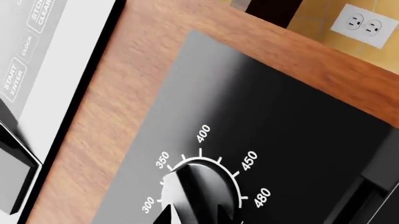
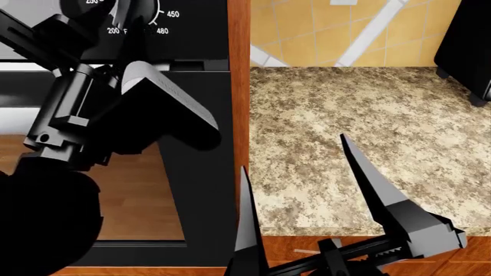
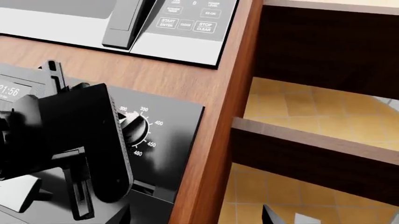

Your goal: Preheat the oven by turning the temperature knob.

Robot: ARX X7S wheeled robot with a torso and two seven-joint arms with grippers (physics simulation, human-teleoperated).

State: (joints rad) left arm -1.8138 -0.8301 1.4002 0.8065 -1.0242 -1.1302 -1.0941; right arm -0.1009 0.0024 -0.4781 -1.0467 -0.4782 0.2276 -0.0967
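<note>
The oven (image 2: 195, 40) is black, with a glass door window (image 2: 146, 195) and a control panel (image 1: 293, 121) printed in white. Its temperature knob (image 1: 203, 186), silver-grey, sits on a dial marked 200 to 480. My left gripper (image 1: 194, 215) straddles the knob, one fingertip (image 1: 166, 215) tight on each side of its ridge. In the head view the left wrist (image 2: 123, 109) hides most of the knob (image 2: 123, 11). The right wrist view shows the knob (image 3: 131, 122) beside that black wrist (image 3: 81, 140). My right gripper (image 2: 293, 153) hangs open and empty over the counter.
A silver microwave keypad (image 3: 181, 23) sits above the oven. A wooden cabinet post (image 2: 238, 69) separates the oven from the granite counter (image 2: 360, 115). A black appliance (image 2: 468, 46) stands at the counter's far right. A wall outlet (image 1: 365, 25) is on the tiled wall.
</note>
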